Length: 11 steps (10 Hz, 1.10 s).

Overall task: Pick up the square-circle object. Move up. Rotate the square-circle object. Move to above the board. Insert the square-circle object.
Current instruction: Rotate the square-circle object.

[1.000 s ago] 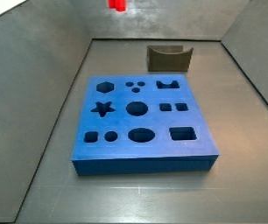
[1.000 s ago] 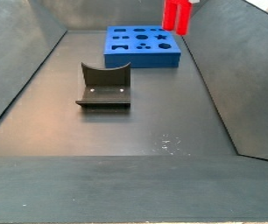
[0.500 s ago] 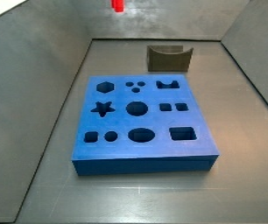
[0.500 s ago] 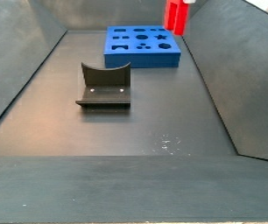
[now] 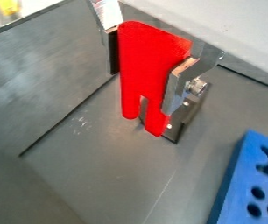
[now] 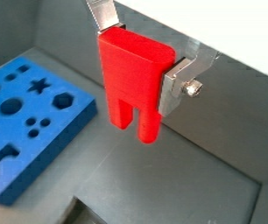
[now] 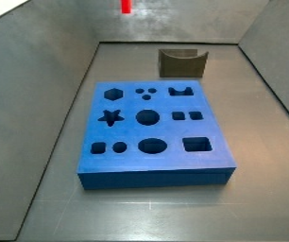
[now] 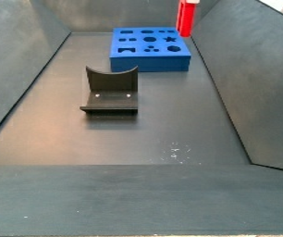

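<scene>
The square-circle object (image 5: 146, 66) is a bright red peg with a groove splitting its lower end into two prongs. My gripper (image 5: 144, 92) is shut on it, one silver finger on each side, as both wrist views show (image 6: 139, 66). The peg hangs upright, high above the floor. In both side views only the peg shows, at the upper edge (image 7: 127, 6) (image 8: 186, 17). The blue board (image 7: 173, 132) with shaped holes lies flat on the floor, also in a side view (image 8: 151, 61) and in both wrist views (image 5: 232, 197) (image 6: 78, 112), off to the side below the peg.
The dark grey U-shaped holder (image 7: 181, 62) stands empty on the floor beyond the board; it also shows in a side view (image 8: 109, 91). Grey sloping walls enclose the floor on all sides.
The red peg looks narrower in both side views than before: it has turned about its upright axis while staying high near the wall. Board and holder have not moved.
</scene>
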Available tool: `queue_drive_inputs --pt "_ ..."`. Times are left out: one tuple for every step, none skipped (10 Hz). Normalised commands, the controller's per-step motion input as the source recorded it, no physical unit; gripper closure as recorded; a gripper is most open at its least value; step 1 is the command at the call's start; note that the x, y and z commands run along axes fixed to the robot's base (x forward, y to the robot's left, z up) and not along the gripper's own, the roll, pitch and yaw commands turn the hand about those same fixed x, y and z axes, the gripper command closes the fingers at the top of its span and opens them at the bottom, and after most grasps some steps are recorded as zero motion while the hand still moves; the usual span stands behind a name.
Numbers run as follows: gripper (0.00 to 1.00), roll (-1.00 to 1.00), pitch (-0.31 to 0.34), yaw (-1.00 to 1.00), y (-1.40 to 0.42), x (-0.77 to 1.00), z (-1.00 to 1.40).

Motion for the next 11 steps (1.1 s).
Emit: queue_drive_inputs --pt "1.00 -0.02 0.043 -1.00 0.02 0.04 -0.02" --pt "1.00 -0.02 0.048 -1.00 0.02 0.04 -0.02" --pt "1.00 -0.01 0.022 -1.00 0.00 0.00 0.00" --pt "1.00 -0.01 0.023 -1.00 0.00 0.00 0.00" --pt "1.00 -0.01 0.024 -1.00 0.00 0.00 0.00" --pt "1.00 -0.01 0.025 -1.00 0.00 0.00 0.00" --pt "1.00 -0.01 0.027 -1.00 0.01 0.00 0.00" --pt "1.00 -0.02 0.029 -1.00 0.01 0.00 0.00" --pt "1.00 -0.02 0.032 -1.00 0.01 0.00 0.00" --pt "1.00 -0.02 0.033 -1.00 0.01 0.00 0.00" --pt "1.00 -0.02 0.037 -1.00 0.01 0.00 0.01"
